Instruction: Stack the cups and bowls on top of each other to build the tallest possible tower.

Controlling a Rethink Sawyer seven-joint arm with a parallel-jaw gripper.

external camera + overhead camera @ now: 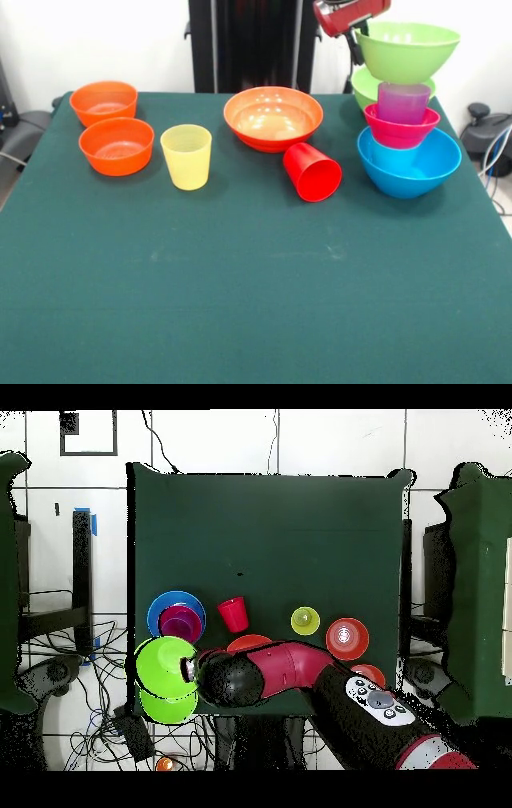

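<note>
At the right of the front view stands a tower. A large blue bowl (410, 170) is at the bottom, with a light blue shape inside it that looks like the light blue cup (390, 154). Above come the magenta bowl (400, 131) and the purple cup (402, 102). A lime green bowl (408, 50) is held in the air behind the tower. My gripper (354, 42) is at that bowl's left rim. From overhead the gripper (188, 669) touches the green bowl (163, 662). A second lime green bowl (366, 86) stands behind the tower.
A red cup (312, 171) lies on its side mid-table. A yellow cup (186, 156) stands upright left of it. A wide orange bowl (273, 118) sits at the back centre. Two small orange bowls (103, 102) (117, 145) are at the far left.
</note>
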